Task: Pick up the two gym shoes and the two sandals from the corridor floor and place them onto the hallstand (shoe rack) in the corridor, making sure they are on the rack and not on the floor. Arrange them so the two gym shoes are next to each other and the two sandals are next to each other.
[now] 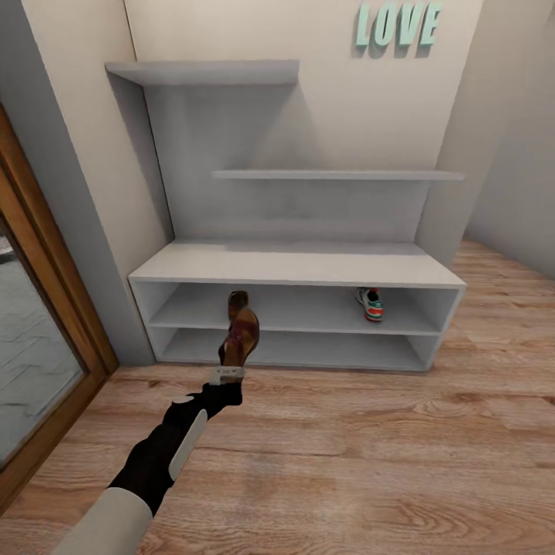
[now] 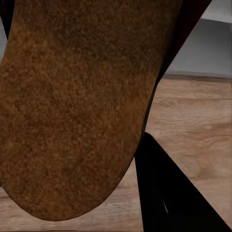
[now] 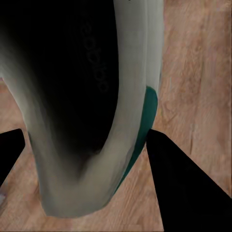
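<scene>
My left gripper (image 1: 228, 375) is shut on a dark brown sandal (image 1: 240, 331), held toe-up in front of the left part of the white hallstand (image 1: 293, 266). Its tan sole (image 2: 72, 106) lies close against the left wrist camera, beside one black finger (image 2: 169, 198). One gym shoe (image 1: 371, 304), white with green and red-orange, sits on the hallstand's upper open shelf at the right. In the right wrist view, my right gripper (image 3: 87, 140) is shut on a second gym shoe (image 3: 96, 96), pale with a green edge, between two black fingers (image 3: 183, 183) above the wooden floor.
A wooden door frame with glass (image 1: 46, 324) runs along the left. Two white wall shelves (image 1: 204, 73) (image 1: 339, 175) hang above the hallstand, with teal "LOVE" lettering (image 1: 397, 25) on the wall. Wooden floor (image 1: 370, 462) spreads in front and to the right.
</scene>
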`<state>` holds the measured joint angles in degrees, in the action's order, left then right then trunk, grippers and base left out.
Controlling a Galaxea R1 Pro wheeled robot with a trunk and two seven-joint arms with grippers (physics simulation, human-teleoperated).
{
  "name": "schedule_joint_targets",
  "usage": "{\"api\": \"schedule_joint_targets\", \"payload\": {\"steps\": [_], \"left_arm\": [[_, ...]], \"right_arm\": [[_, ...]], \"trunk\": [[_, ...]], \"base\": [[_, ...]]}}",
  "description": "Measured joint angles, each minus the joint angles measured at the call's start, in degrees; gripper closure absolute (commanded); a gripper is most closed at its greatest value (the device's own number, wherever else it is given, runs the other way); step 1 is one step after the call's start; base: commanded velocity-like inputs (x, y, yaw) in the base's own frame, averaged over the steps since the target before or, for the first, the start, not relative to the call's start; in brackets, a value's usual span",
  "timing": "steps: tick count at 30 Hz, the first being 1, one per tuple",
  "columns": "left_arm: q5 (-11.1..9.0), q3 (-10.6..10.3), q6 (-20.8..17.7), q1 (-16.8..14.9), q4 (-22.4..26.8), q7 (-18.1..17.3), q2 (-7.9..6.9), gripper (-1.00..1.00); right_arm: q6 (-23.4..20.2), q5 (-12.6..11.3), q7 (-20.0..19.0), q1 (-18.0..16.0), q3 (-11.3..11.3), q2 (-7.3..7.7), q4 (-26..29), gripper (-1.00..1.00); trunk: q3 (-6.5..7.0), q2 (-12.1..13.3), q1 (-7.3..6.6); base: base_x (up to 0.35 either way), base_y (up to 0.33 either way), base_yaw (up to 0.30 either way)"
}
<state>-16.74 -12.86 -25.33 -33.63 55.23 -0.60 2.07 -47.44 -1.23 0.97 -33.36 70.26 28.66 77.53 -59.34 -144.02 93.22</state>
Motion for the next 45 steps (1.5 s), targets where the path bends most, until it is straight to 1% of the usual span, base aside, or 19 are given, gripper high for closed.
{"api": "schedule_joint_targets", "payload": {"steps": [1,3,4,6,8,10,13,16,23,35,40,41,43,44,45], "left_arm": [[0.0,0.0,-0.6,0.0,0.0,0.5,0.14,1.0],[0.0,0.1,-3.1,-0.1,0.0,1.0,0.29,1.0],[0.0,0.1,-6.2,-0.1,0.0,1.1,0.33,1.0],[-0.1,0.1,-10.1,-0.3,0.0,1.3,0.37,1.0],[-0.1,0.1,-13.7,-0.5,0.0,1.3,0.39,1.0],[0.0,0.2,-16.2,-0.6,0.2,1.4,0.35,1.0],[0.0,0.2,-18.4,-0.6,0.8,1.5,0.35,1.0],[0.1,0.1,-19.0,-0.6,1.9,1.5,0.35,1.0],[0.0,0.1,-19.2,-0.6,2.2,1.5,0.31,1.0],[0.0,0.2,-19.2,-0.6,2.0,1.5,0.31,1.0],[-0.2,0.4,-19.1,-0.6,2.0,1.6,0.4,1.0],[-0.2,0.4,-19.1,-0.6,2.0,1.6,0.5,1.0],[-0.5,0.4,-19.0,-0.6,2.1,1.6,1.5,1.0],[-0.4,0.4,-19.0,-0.6,2.1,1.6,2.0,1.0],[-0.2,0.4,-19.0,-0.6,2.0,1.7,2.19,1.0]], "right_arm": [[-0.1,3.4,0.0,0.0,3.4,0.66,0.0,1.0],[0.0,6.0,0.1,0.0,7.9,1.3,0.0,1.0],[0.0,7.6,0.0,0.0,10.0,1.51,0.0,1.0],[0.0,7.7,-0.1,0.0,11.5,1.71,-0.1,1.0],[0.0,8.0,-0.2,0.0,12.2,2.01,-1.0,1.0],[0.0,8.1,-0.3,0.0,12.4,2.64,-1.8,1.0],[0.0,8.3,-0.3,0.0,12.4,3.24,-2.3,1.0],[0.0,8.4,-0.3,0.0,12.3,3.37,-2.4,1.0],[0.0,8.5,-0.3,0.0,12.3,3.37,-2.4,1.0],[0.0,8.5,-0.3,0.0,12.3,3.32,-2.3,1.0],[0.0,8.5,-0.3,0.0,12.3,3.32,-2.3,1.0],[0.0,8.5,-0.3,0.0,12.3,3.32,-2.3,1.0],[0.0,8.5,-0.3,0.0,12.3,3.32,-2.3,1.0],[0.0,8.5,-0.3,0.0,12.3,3.32,-2.3,1.0],[0.0,8.5,-0.3,0.0,12.3,3.32,-2.3,1.0]], "trunk": [[0.0,0.0,0.0],[-0.01,0.0,0.01],[-0.01,0.0,0.01],[0.0,0.0,0.01],[0.0,0.0,0.01],[0.0,0.0,0.01],[0.0,0.0,0.0],[0.0,0.0,0.01],[-0.01,0.0,0.01],[-3.6,-0.1,0.32],[-4.07,-0.2,0.32],[-4.17,-0.2,0.32],[-4.35,-0.2,0.32],[-4.44,-0.2,0.32],[-4.53,-0.2,0.32]], "base": [[0.0,0.0,0.0],[0.0,0.0,0.0],[0.0,0.0,0.0],[0.0,0.0,0.0],[0.0,0.0,0.0],[0.0,0.0,0.0],[0.0,0.0,0.0],[0.0,0.0,0.0],[0.0,0.0,0.0],[0.0,0.0,0.0],[0.0,0.0,0.0],[0.0,0.0,0.0],[0.0,0.0,0.0],[0.0,0.0,0.0],[0.0,0.0,0.0]]}}
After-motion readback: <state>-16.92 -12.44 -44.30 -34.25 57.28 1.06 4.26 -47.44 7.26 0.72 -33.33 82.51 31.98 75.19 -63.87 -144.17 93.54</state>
